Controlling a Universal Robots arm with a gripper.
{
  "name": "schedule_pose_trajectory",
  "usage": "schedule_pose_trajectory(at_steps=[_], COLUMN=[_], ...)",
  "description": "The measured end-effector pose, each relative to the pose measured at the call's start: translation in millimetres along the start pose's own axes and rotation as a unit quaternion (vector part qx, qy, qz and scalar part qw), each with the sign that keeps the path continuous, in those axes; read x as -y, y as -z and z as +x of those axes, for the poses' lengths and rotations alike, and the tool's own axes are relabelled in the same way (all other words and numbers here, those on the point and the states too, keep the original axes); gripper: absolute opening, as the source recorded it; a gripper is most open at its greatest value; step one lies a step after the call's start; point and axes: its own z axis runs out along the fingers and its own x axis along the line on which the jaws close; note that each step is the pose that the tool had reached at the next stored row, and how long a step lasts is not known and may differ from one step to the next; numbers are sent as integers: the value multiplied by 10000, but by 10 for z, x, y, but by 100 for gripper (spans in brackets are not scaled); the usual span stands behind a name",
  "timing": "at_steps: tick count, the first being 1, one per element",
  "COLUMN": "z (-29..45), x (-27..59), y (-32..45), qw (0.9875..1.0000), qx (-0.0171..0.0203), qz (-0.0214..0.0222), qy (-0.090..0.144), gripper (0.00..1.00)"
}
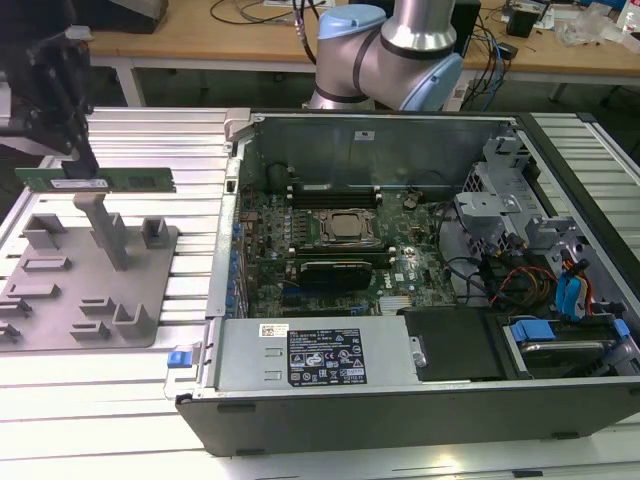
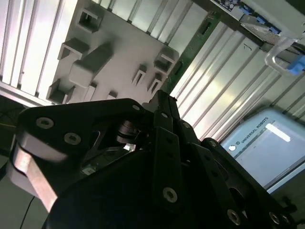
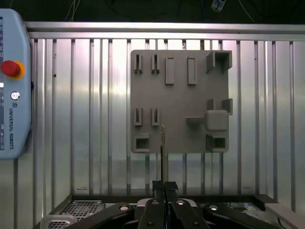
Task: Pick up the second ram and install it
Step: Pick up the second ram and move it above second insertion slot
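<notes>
The second ram (image 1: 120, 180) is a long green stick held level above the grey fixture plate (image 1: 60, 300) at the exterior view's left. My black gripper (image 1: 82, 165) is shut on its upper edge near the middle. In the first wrist view the ram (image 3: 163, 148) shows edge-on as a thin line running out from the closed fingertips (image 3: 159, 187), over the near edge of the plate (image 3: 181, 57). In the second wrist view the green ram (image 2: 188, 52) stretches away from the gripper (image 2: 162, 102) past the plate (image 2: 119, 47).
The open computer case (image 1: 230, 330) lies at the exterior view's right, with the motherboard (image 1: 330, 250) and its black memory slots (image 1: 330, 192) inside. A teach pendant (image 3: 14, 95) rests on the ribbed aluminium table (image 3: 86, 167). The arm's base (image 1: 390, 60) stands behind the case.
</notes>
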Motion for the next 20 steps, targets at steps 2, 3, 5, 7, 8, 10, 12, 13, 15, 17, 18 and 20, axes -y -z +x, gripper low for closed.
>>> schedule_pose_trajectory(at_steps=[2, 3, 5, 7, 8, 10, 12, 13, 15, 17, 18, 20], z=[0, 0, 0, 1, 0, 1, 1, 1, 1, 1, 1, 1], x=[121, 163, 249, 365, 407, 511, 603, 661, 752, 834, 910, 1114], y=[4, 5, 8, 12, 14, 16, 19, 21, 24, 26, 28, 34], qw=[10000, 10000, 10000, 10000, 10000, 10000, 10000, 10000, 10000, 10000, 10000, 10000], qx=[0, 0, 0, 0, 0, 0, 0, 0, 0, 0, 0, 0], qz=[0, 0, 0, 0, 0, 0, 0, 0, 0, 0, -1, -4], qy=[0, 1, 0, 1, 0, 0, 0, 0, 0, 0, 0, 0], gripper=[9, 9, 9, 9, 9, 9, 9, 9, 9, 9, 9, 9])
